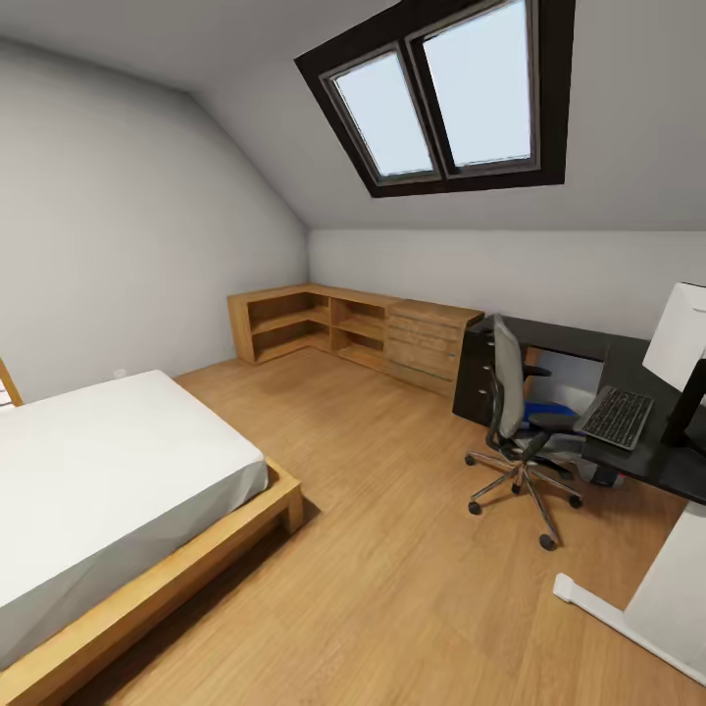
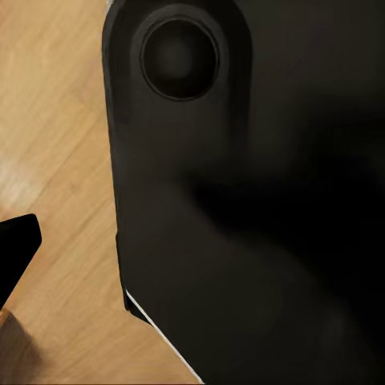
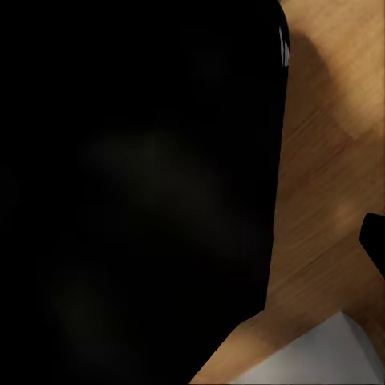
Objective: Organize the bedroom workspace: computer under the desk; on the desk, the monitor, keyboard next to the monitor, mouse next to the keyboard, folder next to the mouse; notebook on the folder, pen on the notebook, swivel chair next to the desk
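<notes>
Folder, bright blue, is lying on the seat of the swivel chair at the far right in the head view, beside the black desk where the keyboard and monitor are sitting; being flat, stiff and probably light, it is best pinched at an overhanging edge. Both wrist views are showing dark robot bodywork over wood floor, so whether either gripper is clenched or released cannot be told.

I see a warm matt wood-plank floor, a glossy black desk top and the grey swivel chair's shiny chrome base.
</notes>
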Motion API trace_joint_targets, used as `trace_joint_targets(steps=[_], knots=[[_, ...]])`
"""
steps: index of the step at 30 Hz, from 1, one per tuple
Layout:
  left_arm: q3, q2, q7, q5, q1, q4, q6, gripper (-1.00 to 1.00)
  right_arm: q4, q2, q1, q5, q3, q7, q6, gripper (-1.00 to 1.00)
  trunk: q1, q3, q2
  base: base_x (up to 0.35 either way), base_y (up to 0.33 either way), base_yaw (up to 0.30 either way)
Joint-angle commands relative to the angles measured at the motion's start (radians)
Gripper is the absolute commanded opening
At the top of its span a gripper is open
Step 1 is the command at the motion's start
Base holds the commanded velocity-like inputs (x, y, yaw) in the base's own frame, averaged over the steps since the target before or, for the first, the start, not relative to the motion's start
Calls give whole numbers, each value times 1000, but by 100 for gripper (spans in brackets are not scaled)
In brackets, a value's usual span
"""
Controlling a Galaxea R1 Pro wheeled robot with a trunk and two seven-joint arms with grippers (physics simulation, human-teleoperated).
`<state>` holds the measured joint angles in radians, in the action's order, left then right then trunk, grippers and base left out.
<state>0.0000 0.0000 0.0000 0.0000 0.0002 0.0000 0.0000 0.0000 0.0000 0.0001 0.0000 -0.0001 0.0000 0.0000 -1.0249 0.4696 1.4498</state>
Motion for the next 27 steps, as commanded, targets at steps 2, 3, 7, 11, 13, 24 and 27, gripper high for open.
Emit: trace_joint_targets(steps=[2,3,7,11,13,24,27], knots=[[0,-6,-1,-2,6,-6,-6,100,-1,6,-6,2,5,-2,3,100,0,0,0,0,0,0],[1,-11,-1,-1,11,-11,-9,100,-1,11,-12,2,6,-3,9,100,4,-3,-7,0,0,0],[0,-34,-1,0,24,-23,-10,100,-2,15,-28,2,3,-4,23,100,19,-15,-35,0,0,0],[1,-53,-2,0,26,-26,-11,100,-1,13,-36,2,3,-5,17,100,34,-28,-63,0,0,0],[2,-53,-2,0,26,-26,-10,100,2,12,-37,0,3,-5,6,100,42,-34,-77,0,0,-82],[2,-56,-2,2,26,-49,-11,100,9,14,-37,-4,2,-5,-56,100,84,-68,-154,0,0,-244],[2,-56,-2,2,26,-66,-11,100,9,15,-37,-5,1,-5,-73,100,96,-78,-175,0,0,-262]])
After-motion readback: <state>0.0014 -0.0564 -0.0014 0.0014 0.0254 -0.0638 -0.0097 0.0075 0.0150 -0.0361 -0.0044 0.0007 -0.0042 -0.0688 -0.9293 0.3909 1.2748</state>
